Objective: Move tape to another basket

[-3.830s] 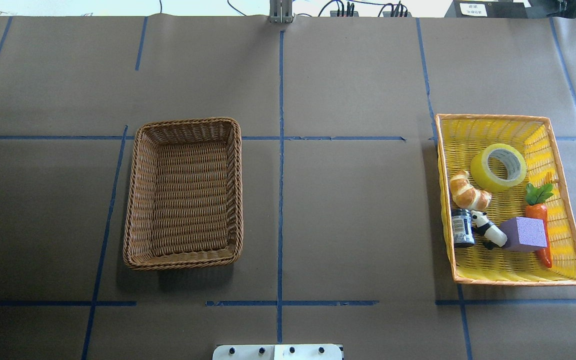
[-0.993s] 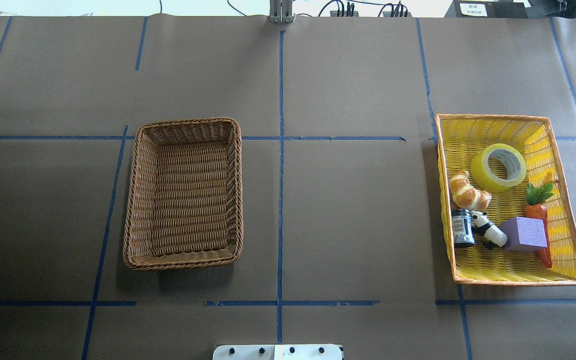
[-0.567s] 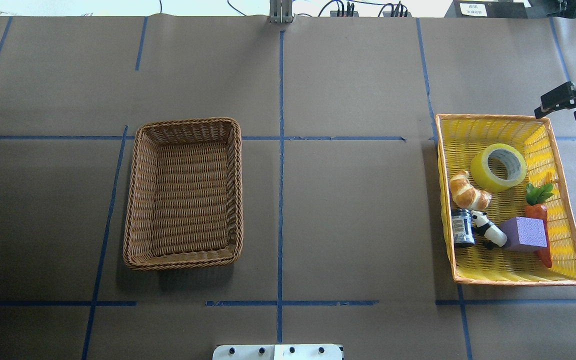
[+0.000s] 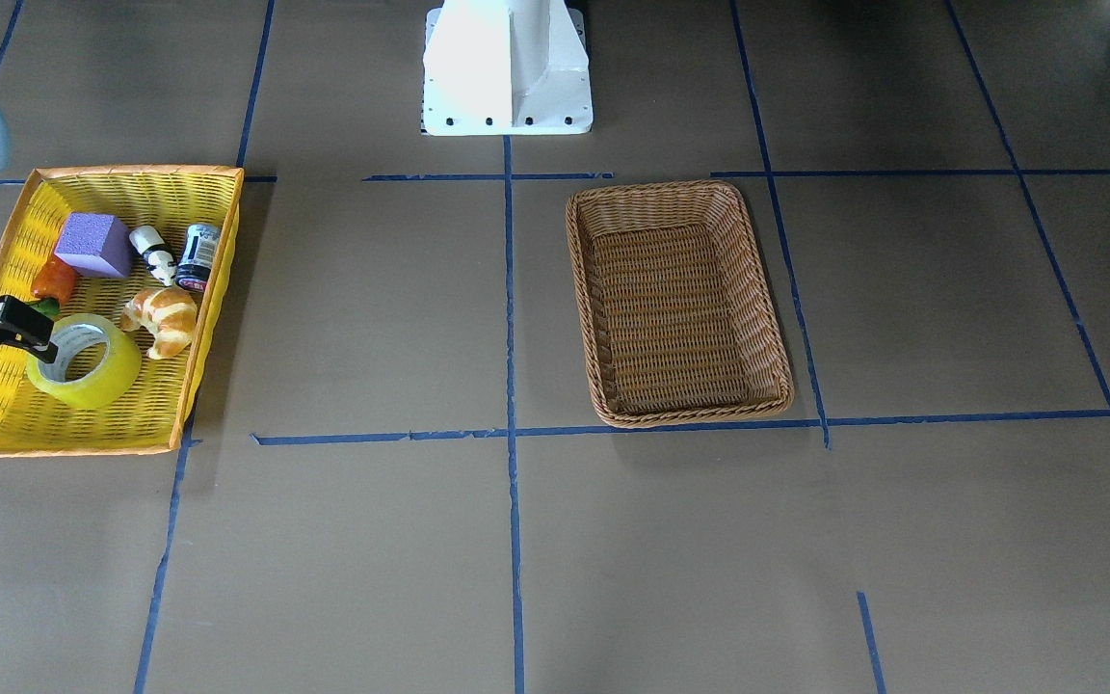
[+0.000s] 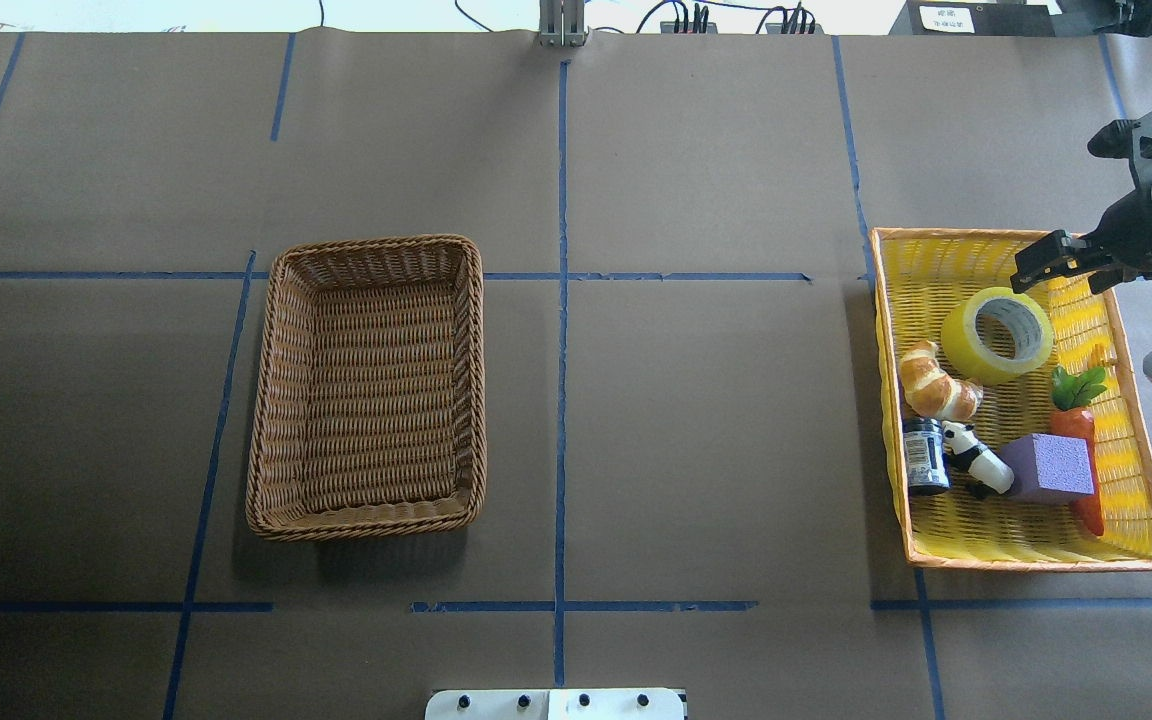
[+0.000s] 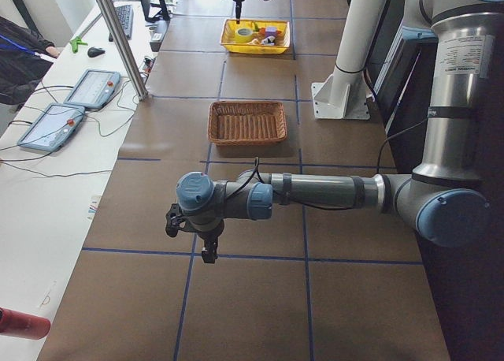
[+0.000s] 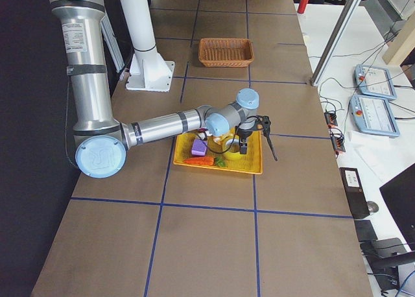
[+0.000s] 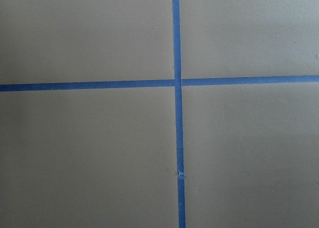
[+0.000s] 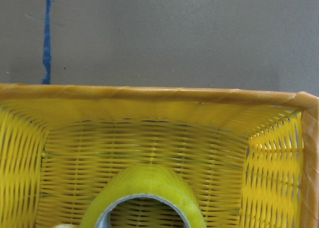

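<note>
In the front-facing view you find the tape (image 4: 100,382) lying flat in the yellow basket (image 4: 136,172) at the left edge of the frame, close beside a croissant (image 4: 165,318). The right gripper (image 4: 1,339) hangs over that basket's left side, just left of the roll. The wicker basket (image 4: 653,198) sits right of centre, well apart from both.

From overhead, the right gripper comes in at the upper right. Its jaws are spread wide with nothing between them, above the yellow basket's top right corner. The roll lies just below and left of the fingertips.

In the exterior left view the left gripper (image 6: 189,243) hangs low in the middle of the frame over the table (image 6: 252,298). You cannot tell how far open it is.

In the exterior right view the near arm reaches mid-frame, with its fingers pointing down over the yellow basket's right half.

Your left wrist camera shows only the table and crossing blue lines (image 8: 175,82).

Your right wrist camera shows the top of the roll at bottom centre, with the yellow basket's wall and orange rim above it.
</note>
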Controlling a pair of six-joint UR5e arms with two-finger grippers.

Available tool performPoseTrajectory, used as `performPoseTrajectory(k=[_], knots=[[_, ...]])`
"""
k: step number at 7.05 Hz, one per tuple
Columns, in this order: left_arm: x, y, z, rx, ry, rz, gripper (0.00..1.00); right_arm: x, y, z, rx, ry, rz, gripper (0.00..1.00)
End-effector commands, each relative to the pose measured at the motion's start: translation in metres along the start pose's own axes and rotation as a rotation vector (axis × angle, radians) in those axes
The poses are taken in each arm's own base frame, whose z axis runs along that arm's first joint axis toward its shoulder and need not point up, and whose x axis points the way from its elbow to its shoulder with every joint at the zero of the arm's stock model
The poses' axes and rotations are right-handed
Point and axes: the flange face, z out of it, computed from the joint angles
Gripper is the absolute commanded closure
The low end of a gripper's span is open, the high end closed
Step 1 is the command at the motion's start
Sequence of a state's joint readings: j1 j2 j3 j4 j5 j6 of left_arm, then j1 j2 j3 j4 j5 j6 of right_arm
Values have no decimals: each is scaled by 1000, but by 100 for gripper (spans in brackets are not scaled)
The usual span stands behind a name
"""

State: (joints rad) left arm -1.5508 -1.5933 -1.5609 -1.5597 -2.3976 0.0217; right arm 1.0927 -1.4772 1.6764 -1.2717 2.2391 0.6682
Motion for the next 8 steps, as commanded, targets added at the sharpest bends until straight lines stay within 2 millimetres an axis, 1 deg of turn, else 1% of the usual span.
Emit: performPoseTrajectory(k=[1,2,4,5,6,8], knots=[[-1,1,1,-2,0,-2,0,8,10,19,-35,20,5,0],[0,0,0,0,0,0,0,5,15,32,-56,30,-3,0],[-1,2,0,0,-2,1,0,8,18,43,-67,51,-1,0],[0,2,-1,3,-2,4,0,9,19,55,-86,62,3,0],[0,2,-1,3,0,6,0,6,21,65,-95,77,-5,0],[0,2,-1,4,1,10,0,8,23,69,-103,80,1,2]])
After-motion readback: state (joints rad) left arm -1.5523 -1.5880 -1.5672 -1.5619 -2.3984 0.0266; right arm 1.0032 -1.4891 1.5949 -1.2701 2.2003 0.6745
